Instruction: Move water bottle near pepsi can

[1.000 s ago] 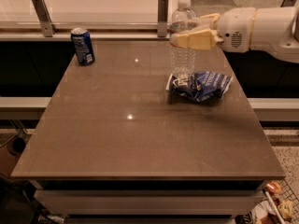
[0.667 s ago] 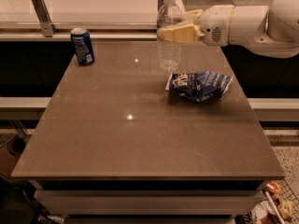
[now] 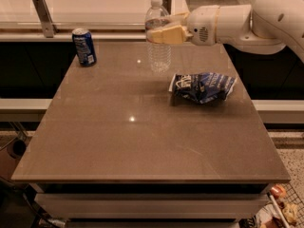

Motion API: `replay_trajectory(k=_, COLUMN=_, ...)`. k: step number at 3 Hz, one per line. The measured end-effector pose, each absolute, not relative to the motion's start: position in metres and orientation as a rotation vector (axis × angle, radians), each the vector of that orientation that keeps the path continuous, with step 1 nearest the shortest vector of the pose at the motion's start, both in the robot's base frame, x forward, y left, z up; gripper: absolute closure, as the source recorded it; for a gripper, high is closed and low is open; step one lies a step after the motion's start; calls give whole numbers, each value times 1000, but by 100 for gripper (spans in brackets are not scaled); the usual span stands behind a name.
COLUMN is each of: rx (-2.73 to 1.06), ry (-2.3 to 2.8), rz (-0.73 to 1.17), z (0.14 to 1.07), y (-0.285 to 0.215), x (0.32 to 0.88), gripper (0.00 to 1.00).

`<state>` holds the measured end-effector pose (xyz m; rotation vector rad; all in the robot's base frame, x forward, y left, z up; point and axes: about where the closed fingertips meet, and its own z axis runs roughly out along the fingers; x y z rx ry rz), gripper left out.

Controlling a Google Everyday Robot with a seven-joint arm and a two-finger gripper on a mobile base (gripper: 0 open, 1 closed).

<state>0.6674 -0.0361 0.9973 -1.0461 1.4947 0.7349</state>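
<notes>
The water bottle (image 3: pixel 158 51), clear and ribbed with a white cap, hangs upright above the far middle of the table (image 3: pixel 142 141). My gripper (image 3: pixel 164 30) comes in from the right on a white arm (image 3: pixel 247 20) and is shut on the bottle's upper part. The pepsi can (image 3: pixel 84 46), dark blue with a silver top, stands upright at the table's far left corner, well to the left of the bottle.
A crumpled blue and white snack bag (image 3: pixel 203 87) lies on the right side of the table, below the arm. A pale counter (image 3: pixel 95 4) with a metal bracket (image 3: pixel 42 15) runs behind the table. Clutter sits on the floor at bottom right.
The gripper has carried the water bottle leftward and away from the snack bag, toward the pepsi can. The can and the bag have not moved.
</notes>
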Motion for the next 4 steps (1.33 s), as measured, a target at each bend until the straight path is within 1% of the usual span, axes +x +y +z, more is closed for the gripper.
replay_trajectory(k=1, rx=-1074, ry=1471, rz=777, z=997, y=-5, x=674, gripper=100)
replay_trajectory(k=4, rx=-1072, ry=1444, rz=799, z=986, y=70, x=697, gripper=100)
